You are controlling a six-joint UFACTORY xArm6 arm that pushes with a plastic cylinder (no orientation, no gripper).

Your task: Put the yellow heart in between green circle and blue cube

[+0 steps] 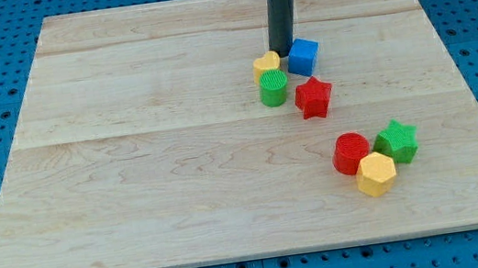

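Note:
The yellow heart (266, 63) lies right of the board's middle, touching the top side of the green circle (274, 88). The blue cube (303, 56) sits just to the heart's right, with a small gap between them. My tip (282, 49) stands just above that gap, between the heart and the blue cube and slightly toward the view's top. The rod rises straight up out of the view's top.
A red star (314, 97) lies below the blue cube. A red circle (351, 153), a green star (396, 141) and a yellow hexagon (376, 174) cluster at the lower right. The wooden board (132, 166) rests on a blue pegboard.

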